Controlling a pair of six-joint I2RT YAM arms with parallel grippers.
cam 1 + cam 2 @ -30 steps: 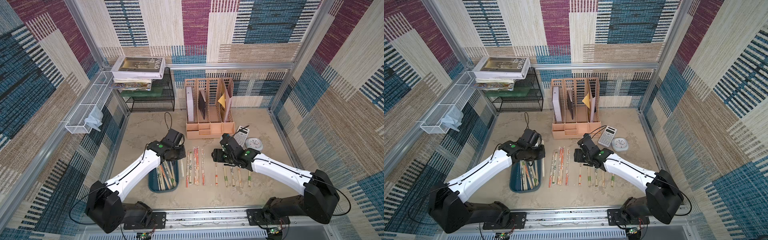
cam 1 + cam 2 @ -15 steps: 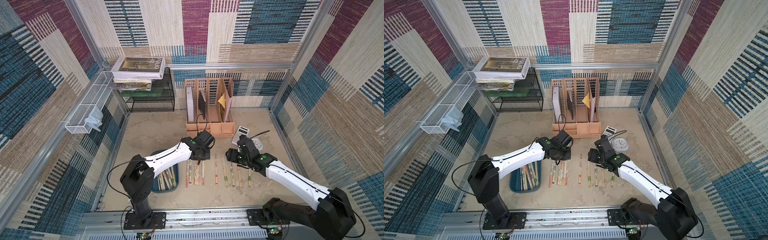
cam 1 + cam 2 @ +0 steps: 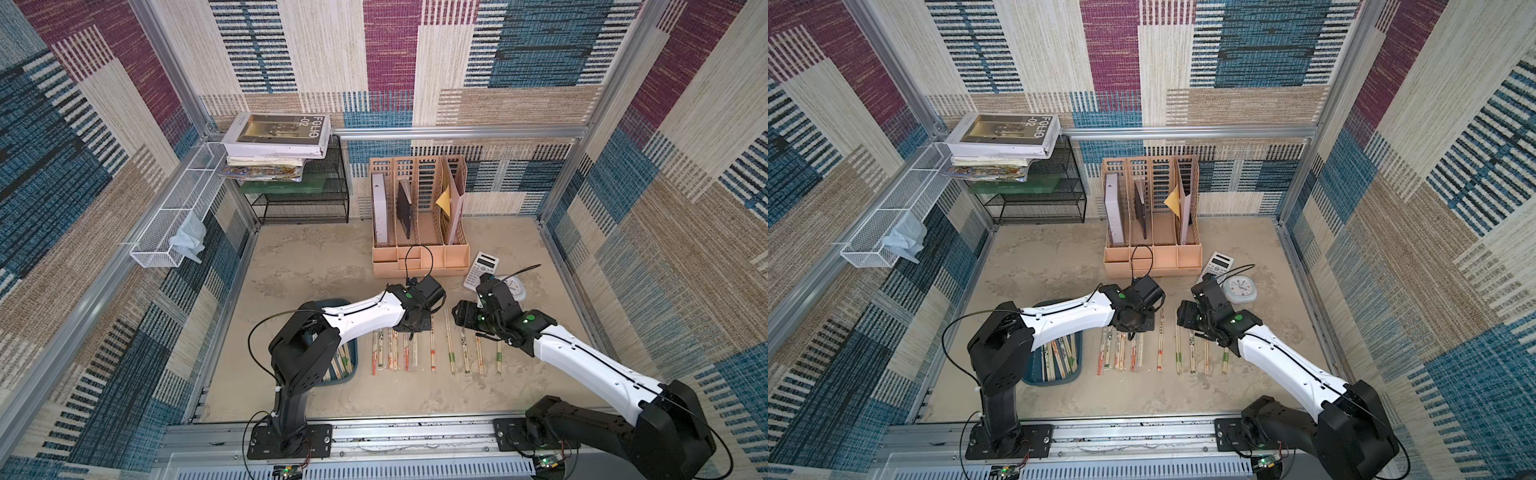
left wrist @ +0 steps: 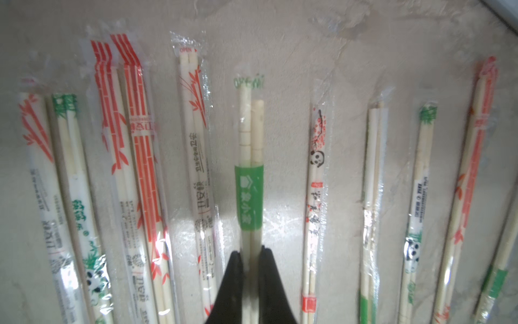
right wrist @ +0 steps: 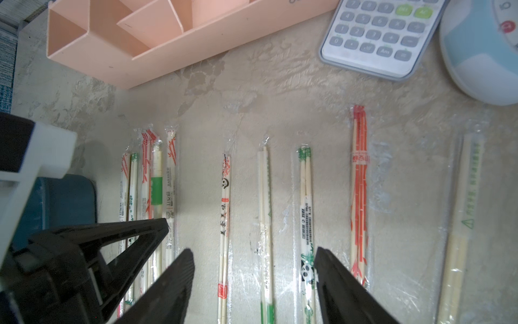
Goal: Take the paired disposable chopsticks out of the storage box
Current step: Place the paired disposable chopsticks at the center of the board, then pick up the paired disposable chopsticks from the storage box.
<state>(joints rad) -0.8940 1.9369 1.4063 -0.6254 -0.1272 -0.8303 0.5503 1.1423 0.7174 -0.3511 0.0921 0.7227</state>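
My left gripper [image 4: 250, 252] is shut on one pair of disposable chopsticks with a green band [image 4: 249, 193], held lengthwise over the row of sleeved pairs on the table. In both top views that gripper [image 3: 411, 328] [image 3: 1133, 328] hangs over the left part of the row [image 3: 432, 353] [image 3: 1160, 349]. The teal storage box [image 3: 354, 365] [image 3: 1059, 380] lies under the left arm and holds several more pairs [image 3: 1059, 357]. My right gripper [image 5: 253, 261] [image 3: 459, 318] is open and holds nothing, just above two pairs in the row.
A peach file organiser [image 3: 419, 232] stands behind the row. A calculator [image 3: 481, 272] and a round pale-blue clock [image 3: 513, 289] lie by the right arm. A black mesh rack [image 3: 303, 199] with books and a white wire basket [image 3: 174, 220] are at the back left.
My left arm has swung right from the storage box to the row, carrying the green-banded pair. The right gripper has drawn back to the right, still open.
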